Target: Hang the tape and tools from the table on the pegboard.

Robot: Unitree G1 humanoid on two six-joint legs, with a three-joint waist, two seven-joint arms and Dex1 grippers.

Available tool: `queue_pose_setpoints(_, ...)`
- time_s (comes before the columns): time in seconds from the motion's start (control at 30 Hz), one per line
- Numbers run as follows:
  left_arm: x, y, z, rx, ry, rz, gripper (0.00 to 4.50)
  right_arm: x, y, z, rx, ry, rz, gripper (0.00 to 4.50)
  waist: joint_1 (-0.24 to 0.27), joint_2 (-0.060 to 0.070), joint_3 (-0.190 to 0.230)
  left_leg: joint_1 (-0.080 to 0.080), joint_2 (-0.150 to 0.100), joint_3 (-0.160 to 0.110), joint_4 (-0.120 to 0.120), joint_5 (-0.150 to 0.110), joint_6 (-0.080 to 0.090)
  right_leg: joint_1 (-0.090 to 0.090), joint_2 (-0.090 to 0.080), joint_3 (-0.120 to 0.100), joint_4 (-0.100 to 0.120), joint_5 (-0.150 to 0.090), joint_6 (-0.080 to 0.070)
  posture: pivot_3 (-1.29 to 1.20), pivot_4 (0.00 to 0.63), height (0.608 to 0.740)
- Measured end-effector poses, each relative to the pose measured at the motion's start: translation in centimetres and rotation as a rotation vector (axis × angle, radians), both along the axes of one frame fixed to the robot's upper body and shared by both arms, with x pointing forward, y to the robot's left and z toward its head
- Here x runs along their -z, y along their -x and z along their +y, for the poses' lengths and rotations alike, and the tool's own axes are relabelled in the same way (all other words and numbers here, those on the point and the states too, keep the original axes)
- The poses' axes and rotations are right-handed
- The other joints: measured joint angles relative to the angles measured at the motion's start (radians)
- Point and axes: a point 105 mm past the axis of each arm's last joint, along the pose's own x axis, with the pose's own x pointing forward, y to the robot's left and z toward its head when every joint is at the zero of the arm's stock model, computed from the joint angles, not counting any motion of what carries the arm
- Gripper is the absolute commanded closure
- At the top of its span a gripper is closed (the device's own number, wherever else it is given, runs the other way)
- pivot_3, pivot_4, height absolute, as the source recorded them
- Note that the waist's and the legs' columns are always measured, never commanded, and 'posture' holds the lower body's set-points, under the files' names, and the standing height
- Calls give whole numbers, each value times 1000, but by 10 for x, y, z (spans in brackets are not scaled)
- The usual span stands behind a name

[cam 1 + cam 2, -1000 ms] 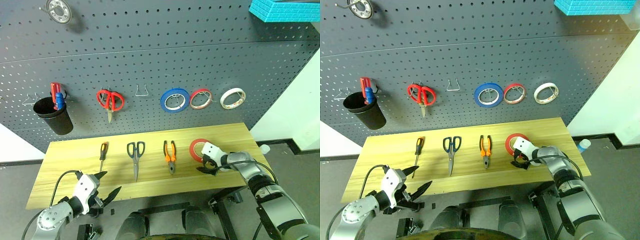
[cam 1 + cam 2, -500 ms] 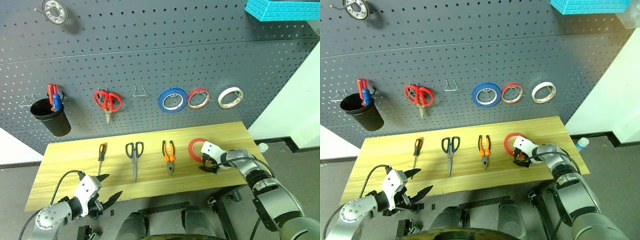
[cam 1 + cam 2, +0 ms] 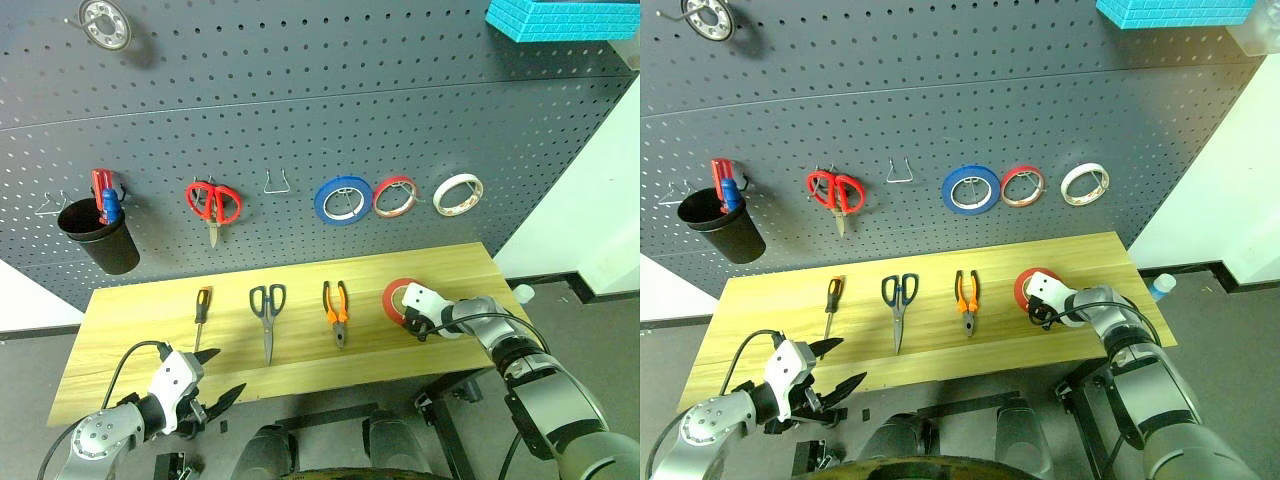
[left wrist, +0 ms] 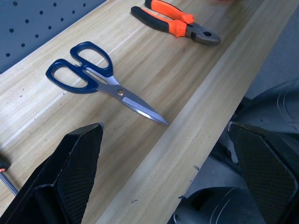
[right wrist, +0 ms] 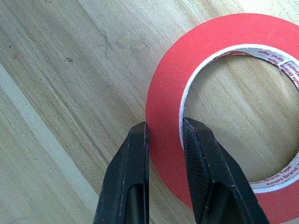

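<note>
On the light wooden table (image 3: 130,330) lie a slim orange-and-black screwdriver (image 3: 203,308), dark-handled scissors (image 3: 268,310), orange-and-black pliers (image 3: 337,305) and a roll of red tape (image 3: 390,297) at the right end. My right gripper (image 5: 164,130) is shut on the tape's (image 5: 224,37) near rim, one finger inside the ring and one outside; the roll lies flat on the wood. My left gripper (image 3: 220,375) hangs open and empty off the table's front edge, nearest the screwdriver and scissors (image 4: 88,77). The dark grey pegboard (image 3: 300,100) rises behind the table.
On the pegboard hang red-handled scissors (image 3: 212,203), a blue tape roll (image 3: 342,201), a red-edged roll (image 3: 395,197), a white roll (image 3: 457,194), a black cup (image 3: 88,235) and a bare wire hook (image 3: 277,183). A teal box (image 3: 560,18) sits top right.
My right gripper's fingers have closed on the red tape's rim. The left arm has stayed in place. The whole picture has shifted slightly.
</note>
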Motion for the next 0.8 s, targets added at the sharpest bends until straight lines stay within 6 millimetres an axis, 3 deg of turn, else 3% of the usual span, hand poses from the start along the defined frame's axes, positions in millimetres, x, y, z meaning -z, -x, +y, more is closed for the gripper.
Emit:
queue_pose_setpoints(0.17, -7, 0, -6, 13, 26, -24, 0, -2, 6, -3, -4, -27, -21, 3836, 2, 1, 1, -1, 0, 0, 0, 0, 0, 0, 0, 0, 0, 0, 0, -47, 83, 738)
queue_pose_setpoints(0.27, -11, -1, -8, 19, 34, -42, 0, -15, 10, -5, -38, -40, -100, 3836, 4, 3, 4, -1, 0, 0, 0, 0, 0, 0, 0, 0, 0, 0, 0, -51, 84, 738)
queue_pose_setpoints(0.37, -16, -3, -10, 15, 61, -60, 0, -41, 11, -6, -74, -48, -229, 3836, 5, 4, 8, -1, 0, 0, 0, 0, 0, -1, 0, 0, 0, -1, 2, -61, 85, 738)
queue_pose_setpoints(0.6, -54, -21, -29, 44, 205, -185, 0, -95, 30, 15, -159, -111, -531, 3836, 7, -3, 14, -1, 0, 0, 1, 0, 0, 0, 0, 0, 0, -2, 3, -91, 83, 738)
queue_pose_setpoints(0.8, -84, -38, -42, 117, 240, -277, 0, -138, 27, 27, -276, -34, -882, 3836, 4, -5, 15, -1, 0, 1, 1, 0, 0, 0, 0, 0, 0, 0, 0, -101, 78, 738)
